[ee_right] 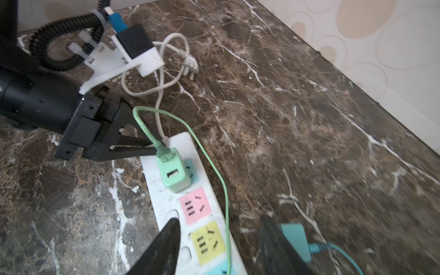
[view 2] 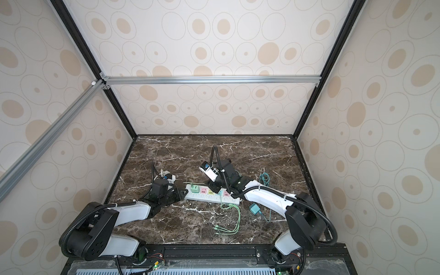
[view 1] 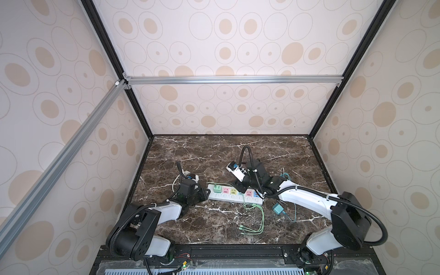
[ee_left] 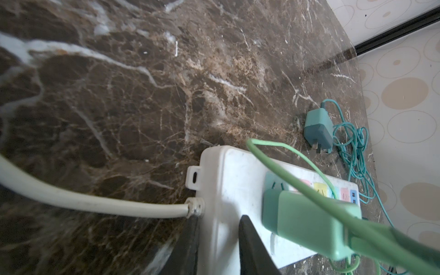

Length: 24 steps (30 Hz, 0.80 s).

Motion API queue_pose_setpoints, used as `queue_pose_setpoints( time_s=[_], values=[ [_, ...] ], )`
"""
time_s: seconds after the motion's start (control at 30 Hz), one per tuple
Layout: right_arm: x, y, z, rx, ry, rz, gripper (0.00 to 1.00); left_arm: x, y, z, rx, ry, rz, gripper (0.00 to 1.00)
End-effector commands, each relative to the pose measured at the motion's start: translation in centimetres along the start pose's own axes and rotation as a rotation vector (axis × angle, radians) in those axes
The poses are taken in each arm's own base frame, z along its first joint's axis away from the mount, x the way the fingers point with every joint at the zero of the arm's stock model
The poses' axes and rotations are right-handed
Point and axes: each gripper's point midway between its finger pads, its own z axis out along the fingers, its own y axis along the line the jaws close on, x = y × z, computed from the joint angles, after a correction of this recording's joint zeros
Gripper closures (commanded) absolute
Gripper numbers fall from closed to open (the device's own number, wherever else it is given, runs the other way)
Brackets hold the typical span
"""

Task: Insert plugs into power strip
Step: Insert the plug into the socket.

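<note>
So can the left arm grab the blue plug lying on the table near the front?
Probably not now. The left gripper looks clamped on the power strip's end, and that teal plug lies past the strip's other end, close beside the right arm.

On my feed: left arm (view 1: 166,212) and right arm (view 1: 302,197) are white shells with black joint housings. Black ribbed hose (ee_right: 69,20) zip-tied along each. Wrist camera (ee_right: 135,42) is a black box on a white bracket, blue connector (ee_right: 116,20). Fingers (ee_right: 128,153) black, tapered, silver screws (ee_right: 112,147) at the base
</note>
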Motion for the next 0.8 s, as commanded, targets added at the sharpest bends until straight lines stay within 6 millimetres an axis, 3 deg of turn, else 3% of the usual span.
queue_pose_setpoints(
  time_s=[0.0, 0.13, 0.23, 0.43, 0.77],
  values=[
    [5.8, -0.9, -3.2, 0.105, 0.212, 0.150, 0.46, 0.7, 0.4, -0.1, -0.012, 0.029, 0.010, 0.70],
    [8.3, -1.8, -6.8, 0.203, 0.239, 0.288, 0.48, 0.6, 0.0, -0.3, 0.004, 0.027, 0.014, 0.69],
    [9.8, -0.9, -7.9, 0.175, 0.250, 0.347, 0.51, 0.3, -0.2, -0.5, 0.006, 0.018, 0.024, 0.69],
    [13.7, 1.1, -7.1, 0.099, 0.299, 0.363, 0.54, 0.0, -0.4, -0.6, 0.005, 0.014, 0.041, 0.69],
    [15.0, 1.8, -5.1, 0.064, 0.301, 0.378, 0.58, -0.2, -0.4, -0.7, 0.004, 0.008, 0.049, 0.69]
  ],
)
